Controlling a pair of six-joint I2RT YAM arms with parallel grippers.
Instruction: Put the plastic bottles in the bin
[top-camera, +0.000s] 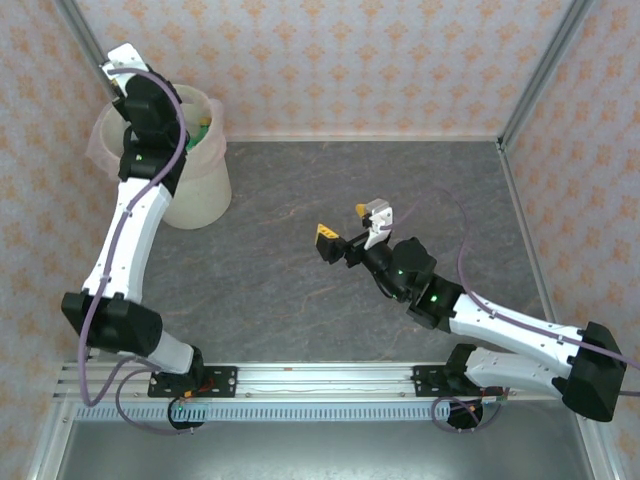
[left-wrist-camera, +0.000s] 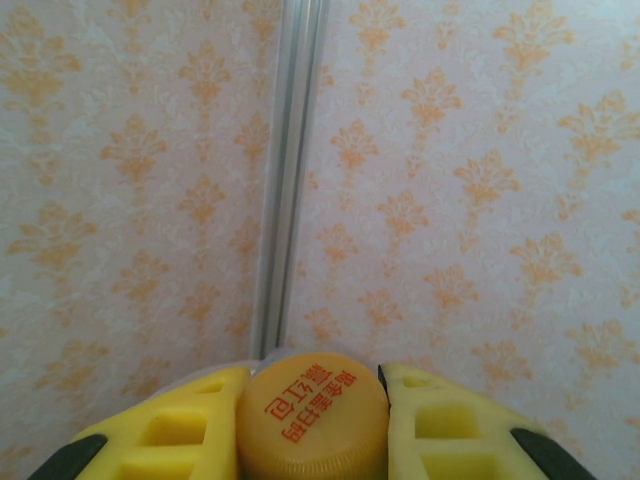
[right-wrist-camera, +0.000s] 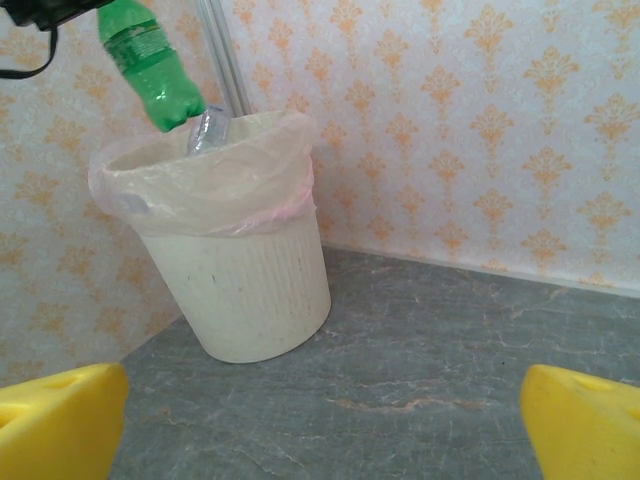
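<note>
My left gripper (left-wrist-camera: 315, 390) is shut on the yellow cap (left-wrist-camera: 312, 425) of a green plastic bottle (right-wrist-camera: 150, 62). In the right wrist view that bottle hangs tilted, its base just above the rim of the bin (right-wrist-camera: 240, 270). The bin (top-camera: 203, 190) is a cream bucket with a thin translucent liner and stands in the far left corner. A clear bottle (right-wrist-camera: 208, 130) pokes up inside it, and a bit of green (top-camera: 203, 128) shows there from above. My right gripper (top-camera: 350, 235) is open over mid-table with nothing between its yellow fingers (right-wrist-camera: 60, 420), facing the bin.
Patterned walls and a metal corner post (left-wrist-camera: 290, 180) stand close behind the bin. The grey stone-look tabletop (top-camera: 330, 190) stretches between the bin and the right arm. My left arm (top-camera: 130, 230) reaches up the left side over the bin.
</note>
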